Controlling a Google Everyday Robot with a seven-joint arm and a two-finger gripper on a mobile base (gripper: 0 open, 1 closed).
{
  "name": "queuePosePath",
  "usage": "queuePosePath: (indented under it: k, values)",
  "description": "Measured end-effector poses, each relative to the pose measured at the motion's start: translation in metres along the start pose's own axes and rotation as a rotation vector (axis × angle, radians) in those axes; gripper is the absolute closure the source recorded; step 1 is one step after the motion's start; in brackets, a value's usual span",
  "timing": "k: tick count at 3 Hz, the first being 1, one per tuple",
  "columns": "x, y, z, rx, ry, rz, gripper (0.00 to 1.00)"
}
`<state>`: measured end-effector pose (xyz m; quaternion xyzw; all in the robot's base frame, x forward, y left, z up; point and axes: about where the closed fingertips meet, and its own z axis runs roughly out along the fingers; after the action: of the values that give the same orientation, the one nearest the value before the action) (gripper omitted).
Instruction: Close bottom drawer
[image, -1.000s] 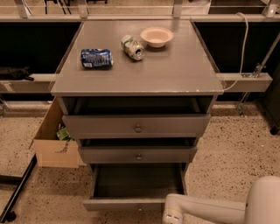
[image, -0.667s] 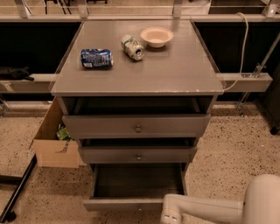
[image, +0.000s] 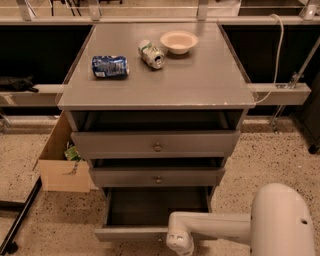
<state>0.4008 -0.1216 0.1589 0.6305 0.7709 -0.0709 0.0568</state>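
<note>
The bottom drawer (image: 131, 233) of the grey cabinet (image: 155, 90) stands pulled far out, its shallow box empty and its plain grey front near the bottom edge of the camera view. My gripper (image: 179, 243) is at the end of the white arm (image: 215, 226). It hangs right at the drawer's front, slightly right of its middle, and the frame's bottom edge partly cuts it off. The middle drawer (image: 157, 177) and the top drawer (image: 156, 144), both with small knobs, stand out a little.
On the cabinet top lie a blue can (image: 110, 66), a green and white can (image: 151, 53) and a pale bowl (image: 179, 41). An open cardboard box (image: 62, 165) stands on the speckled floor to the left. My white arm housing (image: 282, 222) fills the lower right.
The end of my arm has moved a little to the left along the bottom drawer's front. The drawers have not moved.
</note>
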Motion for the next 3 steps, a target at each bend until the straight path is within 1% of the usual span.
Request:
queuePosePath:
  k: [1,2,3]
  values:
    - [0.003,0.005,-0.001,0.0,-0.009,-0.008,0.97]
    - [0.003,0.005,-0.001,0.0,-0.009,-0.008,0.74]
    - [-0.001,-0.006,0.004,0.005,-0.003,-0.002,0.51]
